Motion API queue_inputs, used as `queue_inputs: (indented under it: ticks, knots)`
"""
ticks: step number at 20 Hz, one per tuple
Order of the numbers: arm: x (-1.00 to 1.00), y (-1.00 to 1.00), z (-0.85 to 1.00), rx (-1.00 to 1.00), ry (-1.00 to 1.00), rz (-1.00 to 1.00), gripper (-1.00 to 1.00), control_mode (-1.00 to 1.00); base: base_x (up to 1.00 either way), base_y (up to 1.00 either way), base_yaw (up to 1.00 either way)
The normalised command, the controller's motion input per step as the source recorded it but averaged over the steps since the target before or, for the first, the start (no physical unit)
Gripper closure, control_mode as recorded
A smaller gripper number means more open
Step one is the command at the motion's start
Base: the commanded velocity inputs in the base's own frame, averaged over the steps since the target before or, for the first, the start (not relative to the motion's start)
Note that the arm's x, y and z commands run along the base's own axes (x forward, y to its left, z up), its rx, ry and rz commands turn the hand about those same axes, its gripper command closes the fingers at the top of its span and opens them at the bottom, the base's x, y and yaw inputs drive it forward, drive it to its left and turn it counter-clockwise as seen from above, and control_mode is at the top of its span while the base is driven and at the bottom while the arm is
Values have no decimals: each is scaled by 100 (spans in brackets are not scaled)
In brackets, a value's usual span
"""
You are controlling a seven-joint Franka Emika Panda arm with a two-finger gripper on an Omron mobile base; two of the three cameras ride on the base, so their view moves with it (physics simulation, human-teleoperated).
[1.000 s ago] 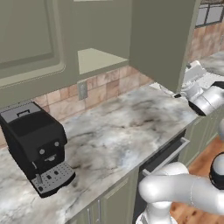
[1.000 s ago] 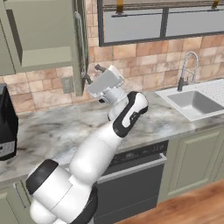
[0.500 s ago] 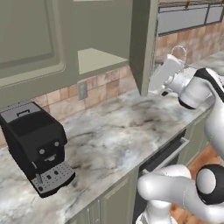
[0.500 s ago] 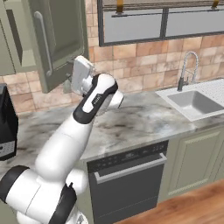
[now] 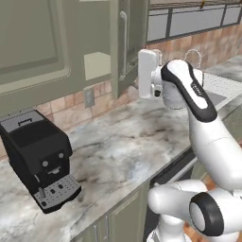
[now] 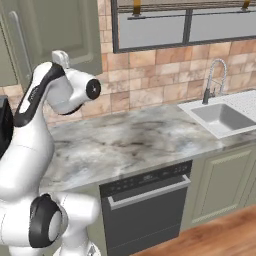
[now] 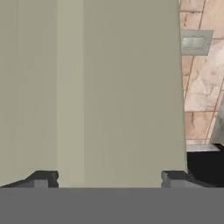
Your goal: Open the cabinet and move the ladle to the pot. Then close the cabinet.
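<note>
Cabinet [image 5: 127, 42] door's swung partway open above the marble worktop [image 5: 123, 151], silver handle [image 5: 124, 45] facing out. The gripper [image 7: 109, 177] sits right up against the door panel, jaws spread wide, holding nothing. Coffee machine [image 5: 40, 163] off to the left.

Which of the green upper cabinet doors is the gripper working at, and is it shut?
The cabinet door with the long vertical silver bar handle, swung partly open. The open gripper faces its panel; the door to its left lies flush and closed.
</note>
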Motion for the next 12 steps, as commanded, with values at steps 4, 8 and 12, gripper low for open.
queue_inputs:
  ticks: [4, 8, 12]
  knots:
    - [69, 93, 0, -34, 21, -36, -100, -100, 0, 0, 0]
    - [85, 37, 1, -24, 20, -35, -100, -100, 0, 0, 0]
    - [71, 20, 3, -18, 14, -30, -100, -100, 0, 0, 0]
